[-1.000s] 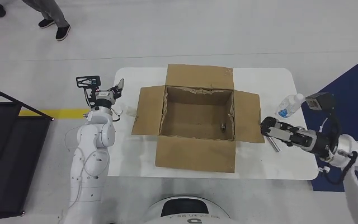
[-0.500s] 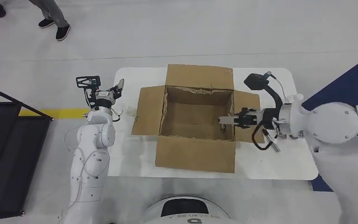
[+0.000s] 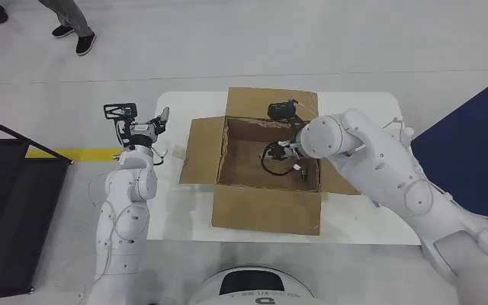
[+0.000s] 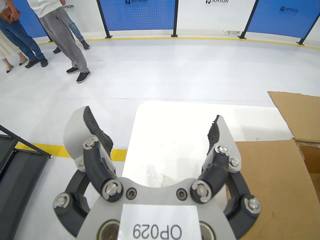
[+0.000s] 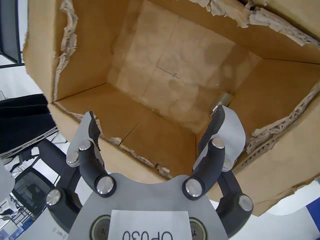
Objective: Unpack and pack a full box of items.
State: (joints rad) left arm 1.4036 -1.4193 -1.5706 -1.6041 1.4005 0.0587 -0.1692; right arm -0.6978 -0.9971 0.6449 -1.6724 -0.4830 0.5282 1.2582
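The open cardboard box [image 3: 267, 210] stands in the middle of the white table [image 3: 366, 221] with its flaps spread. A small metal cylinder [image 5: 223, 100] lies on the box floor near a corner, the same cylinder [image 3: 305, 174] being by the right wall in the top view. My right arm [image 3: 335, 141] stretches over the box's right side. My right gripper [image 5: 155, 116] hangs open above the box interior, holding nothing, one fingertip [image 5: 220, 116] lining up with the cylinder only in the wrist view. My left gripper [image 4: 152, 126] is open and empty at the table's left edge, beside the left flap [image 4: 265, 166].
A small clear plastic bag [image 4: 157, 176] lies on the table under my left gripper. A black rack [image 3: 23, 198] stands on the floor to the left. The box's torn inner edges [image 5: 225, 3] are ragged. People stand on the floor far behind the table.
My right arm swung in from the table's right edge, over the right flap, until its gripper came above the box interior. The left arm stayed still.
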